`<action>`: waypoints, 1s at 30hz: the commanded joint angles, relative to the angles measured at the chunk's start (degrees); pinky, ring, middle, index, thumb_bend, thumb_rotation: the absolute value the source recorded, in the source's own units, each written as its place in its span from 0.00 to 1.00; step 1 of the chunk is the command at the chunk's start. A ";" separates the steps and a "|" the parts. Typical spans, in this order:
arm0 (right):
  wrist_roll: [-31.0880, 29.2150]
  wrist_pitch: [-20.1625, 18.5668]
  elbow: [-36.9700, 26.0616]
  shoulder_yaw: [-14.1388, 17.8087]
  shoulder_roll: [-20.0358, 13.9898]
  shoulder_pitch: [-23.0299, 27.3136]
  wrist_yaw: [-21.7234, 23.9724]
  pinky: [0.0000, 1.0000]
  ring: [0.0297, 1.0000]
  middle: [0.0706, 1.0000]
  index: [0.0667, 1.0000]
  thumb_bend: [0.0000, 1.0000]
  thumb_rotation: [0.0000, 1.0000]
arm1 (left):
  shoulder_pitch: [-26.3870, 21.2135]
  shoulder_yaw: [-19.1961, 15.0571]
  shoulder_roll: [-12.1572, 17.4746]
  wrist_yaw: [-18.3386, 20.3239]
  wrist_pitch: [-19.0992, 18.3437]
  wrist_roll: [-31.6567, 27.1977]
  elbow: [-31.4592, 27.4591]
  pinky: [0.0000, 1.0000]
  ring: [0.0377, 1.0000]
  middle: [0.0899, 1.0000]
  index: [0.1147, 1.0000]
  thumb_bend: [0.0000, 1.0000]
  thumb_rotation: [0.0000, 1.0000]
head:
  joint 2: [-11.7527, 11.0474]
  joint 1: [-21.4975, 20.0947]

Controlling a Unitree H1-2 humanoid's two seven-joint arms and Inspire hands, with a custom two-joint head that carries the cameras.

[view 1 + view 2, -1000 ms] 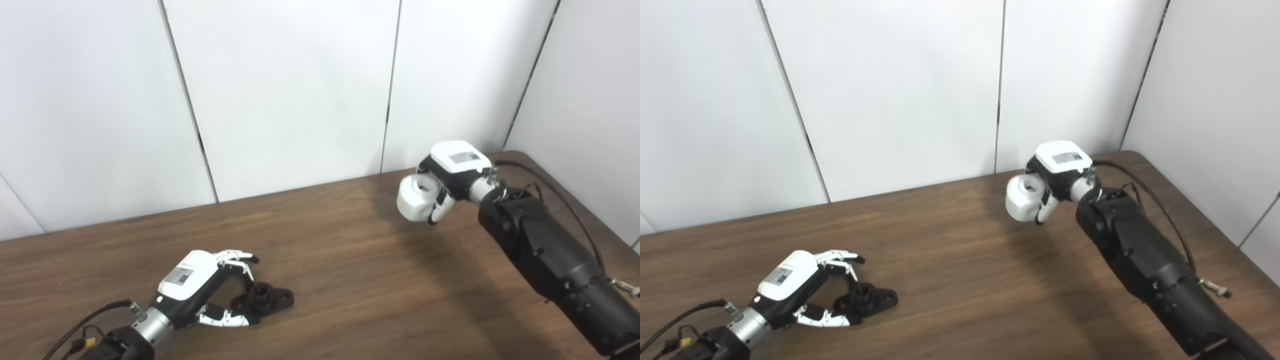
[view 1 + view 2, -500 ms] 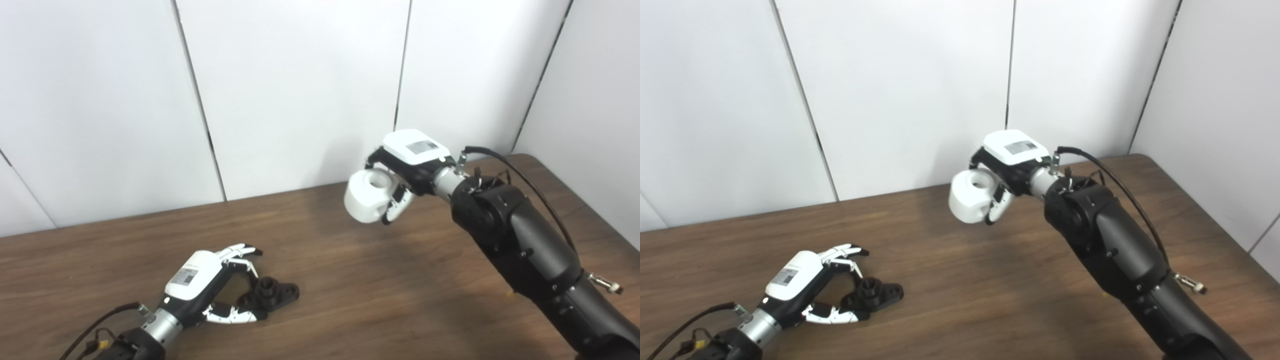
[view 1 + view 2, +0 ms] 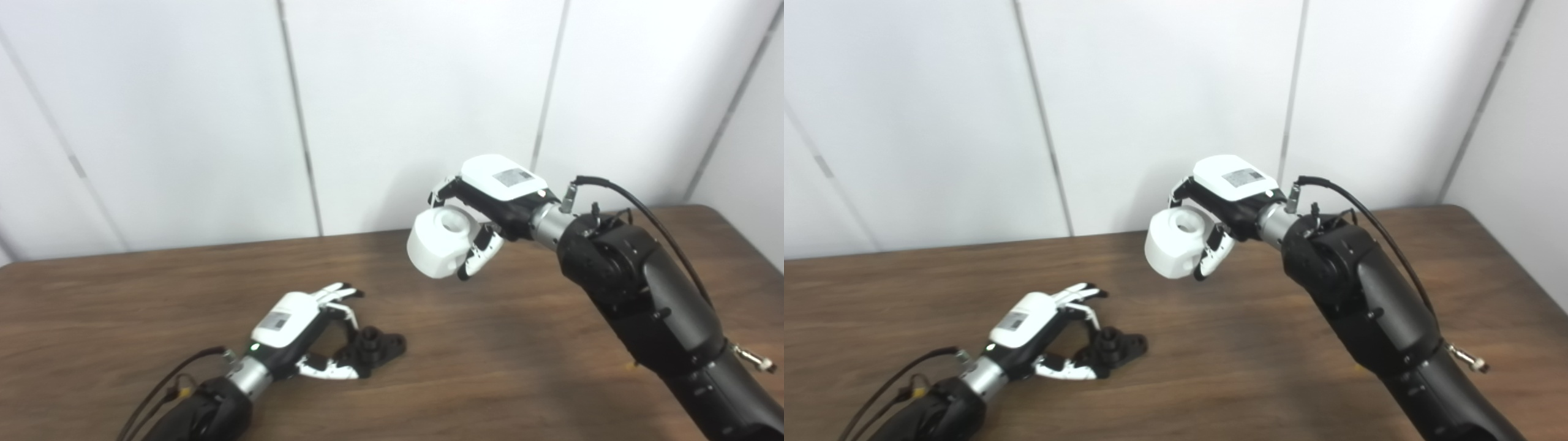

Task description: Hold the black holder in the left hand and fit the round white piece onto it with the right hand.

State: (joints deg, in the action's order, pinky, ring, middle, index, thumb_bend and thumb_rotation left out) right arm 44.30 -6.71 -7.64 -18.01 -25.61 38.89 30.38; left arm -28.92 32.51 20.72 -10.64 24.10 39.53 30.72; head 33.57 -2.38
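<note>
The black holder (image 3: 375, 349) lies flat on the brown table (image 3: 490, 367), left of centre near the front. My left hand (image 3: 293, 323) rests on the table with its fingers spread over the holder's left end and its thumb under it; the hand is open, and I cannot tell whether it touches the holder. The round white piece (image 3: 437, 245), a thick ring with a hole on top, hangs in the air above the middle of the table. My right hand (image 3: 495, 195) is shut on it from the right.
White wall panels (image 3: 416, 104) stand right behind the table's far edge. The table's right corner (image 3: 710, 211) is rounded. A black cable (image 3: 649, 208) loops along the right forearm.
The right hand has carried the white piece left, from the back right corner to above the table's middle. The camera has turned, shifting the scene right. The left hand stays around the holder.
</note>
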 commanded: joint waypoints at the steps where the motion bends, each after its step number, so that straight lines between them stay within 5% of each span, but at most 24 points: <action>1: 0.38 1.23 -0.53 -0.23 0.92 3.39 -1.45 0.63 0.78 0.74 0.44 0.52 0.14 | 1.55 2.92 -1.17 4.95 -4.25 5.24 2.07 0.81 0.93 0.87 0.42 0.52 0.07 | 0.39 0.58; 13: 0.64 1.86 3.38 -4.53 7.00 4.64 -0.98 0.70 0.79 0.74 0.45 0.52 0.14 | 0.70 3.75 -1.62 5.04 -5.32 5.18 1.99 0.81 0.94 0.87 0.42 0.52 0.07 | 2.23 3.95; 30: 0.24 6.78 8.07 -7.22 8.05 3.80 -2.28 0.64 0.77 0.73 0.44 0.52 0.14 | 0.26 4.61 -1.45 5.88 -5.92 4.98 0.84 0.81 0.95 0.87 0.42 0.53 0.06 | 3.38 4.95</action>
State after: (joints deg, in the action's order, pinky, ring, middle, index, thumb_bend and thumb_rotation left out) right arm 45.11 -1.49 1.48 -25.82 -17.77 40.29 29.56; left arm -30.10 34.26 19.97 -10.56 20.91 40.14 30.09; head 36.91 2.46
